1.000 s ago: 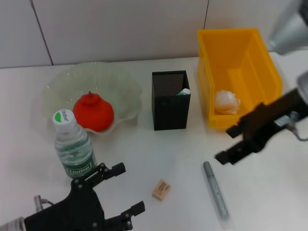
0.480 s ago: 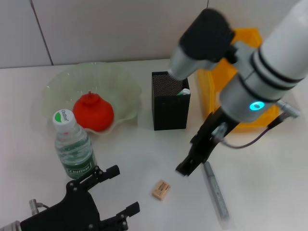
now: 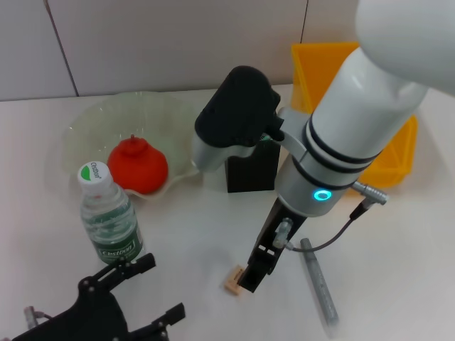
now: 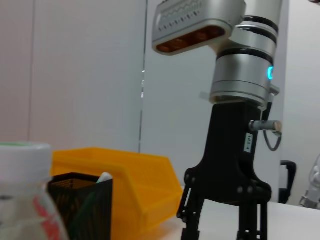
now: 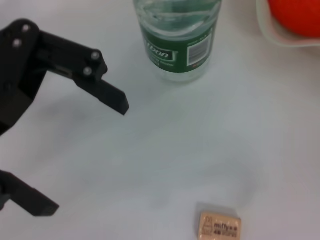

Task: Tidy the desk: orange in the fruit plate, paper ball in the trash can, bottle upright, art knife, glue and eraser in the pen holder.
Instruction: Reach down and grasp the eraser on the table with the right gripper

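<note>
Right gripper [image 3: 250, 275] hangs right over the eraser [image 3: 232, 280] near the desk's front edge; its jaws are open wide. Left gripper [image 3: 153, 295], jaws wide and empty, sits at the front-left corner.

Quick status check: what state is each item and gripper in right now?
Orange: in the fruit plate.
Bottle: upright, capped.
Eraser: flat on the desk, not held.
Art knife: lying on the desk.
Pen holder: upright, largely hidden by the right arm.
Trash can: upright, contents hidden.
Right gripper: over the eraser.
Left gripper: open, empty, beside the bottle.
</note>
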